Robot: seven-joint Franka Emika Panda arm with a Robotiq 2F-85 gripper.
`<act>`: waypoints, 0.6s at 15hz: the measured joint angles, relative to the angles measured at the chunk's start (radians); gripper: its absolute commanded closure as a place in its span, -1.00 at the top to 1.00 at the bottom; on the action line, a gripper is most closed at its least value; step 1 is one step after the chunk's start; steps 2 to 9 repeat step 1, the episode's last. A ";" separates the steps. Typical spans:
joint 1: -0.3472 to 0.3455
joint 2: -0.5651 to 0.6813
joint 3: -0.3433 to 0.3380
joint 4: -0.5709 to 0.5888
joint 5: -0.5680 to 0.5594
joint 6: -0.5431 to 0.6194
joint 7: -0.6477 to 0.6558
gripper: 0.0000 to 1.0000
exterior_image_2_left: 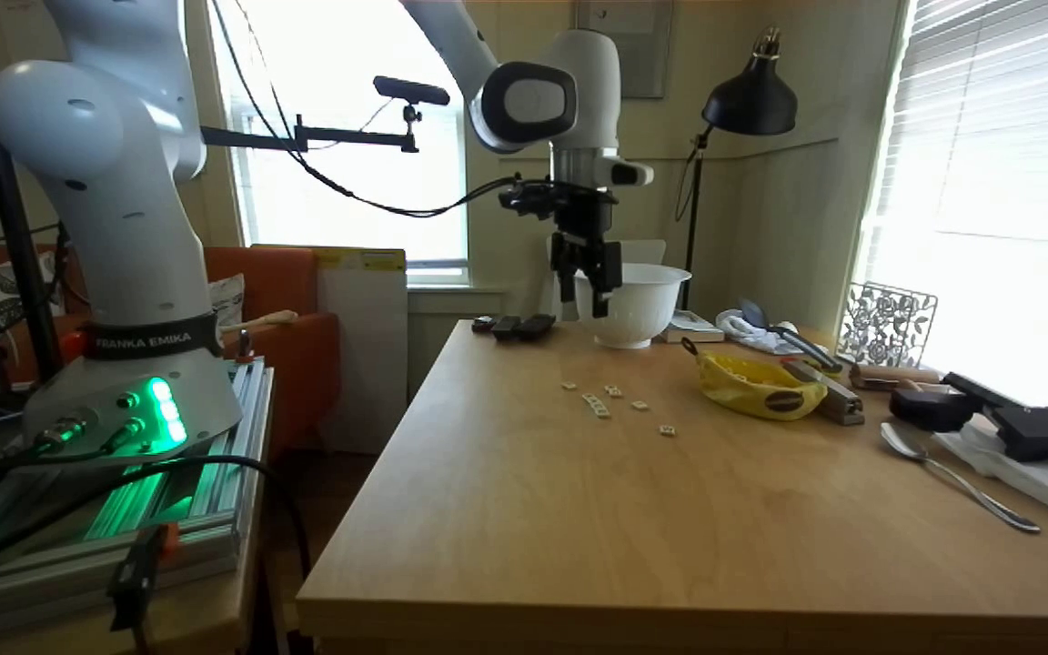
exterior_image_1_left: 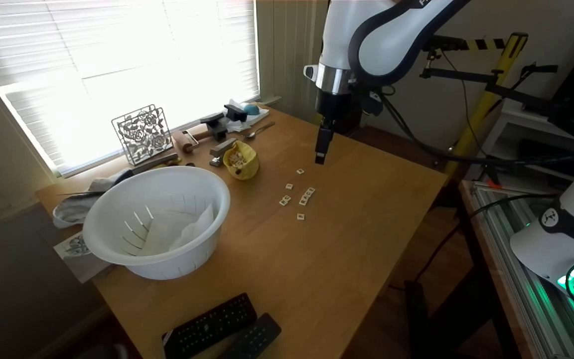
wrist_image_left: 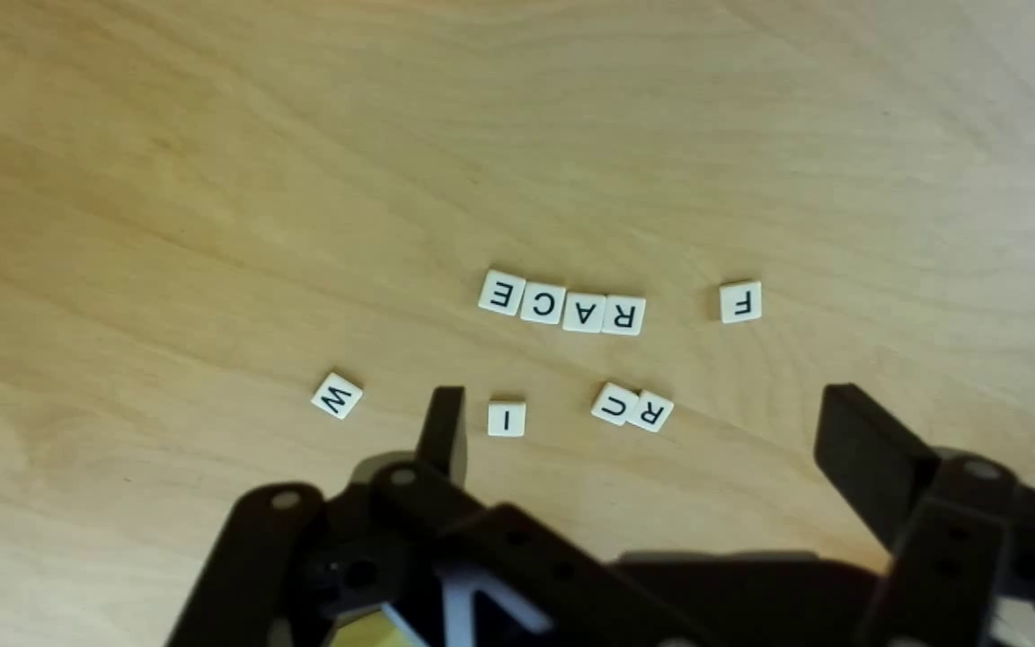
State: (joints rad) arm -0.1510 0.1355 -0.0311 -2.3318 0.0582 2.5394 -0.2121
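My gripper [wrist_image_left: 643, 395] is open, its black fingers wide apart with nothing between them. It hangs above the wooden table and shows in both exterior views [exterior_image_1_left: 320, 155] [exterior_image_2_left: 585, 300]. Small white letter tiles lie flat below it. A touching row reads RACE upside down in the wrist view [wrist_image_left: 562, 305]; the row also shows in both exterior views [exterior_image_1_left: 307, 196] [exterior_image_2_left: 596, 406]. An F tile [wrist_image_left: 740, 302] lies apart to its right. Below the row are an I tile [wrist_image_left: 507, 419], a touching pair ending in R [wrist_image_left: 650, 411], and a W or M tile [wrist_image_left: 337, 395].
A yellow pouch [exterior_image_1_left: 247, 172] holding small pale pieces stands beside the tiles. A large white slotted bowl [exterior_image_2_left: 638, 305] stands farther along. Black remotes [exterior_image_1_left: 210, 324] lie near a table end. A spoon [exterior_image_2_left: 952, 478], metal rose-pattern holder [exterior_image_1_left: 145, 134] and tools line the window side.
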 measured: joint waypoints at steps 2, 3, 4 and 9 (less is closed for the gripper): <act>0.000 0.000 0.000 0.000 0.000 0.000 0.000 1.00; 0.000 0.000 0.000 0.000 0.000 0.000 0.000 1.00; 0.000 0.000 0.000 0.000 0.000 0.000 0.000 1.00; 0.000 0.000 0.000 0.000 0.000 0.000 0.000 1.00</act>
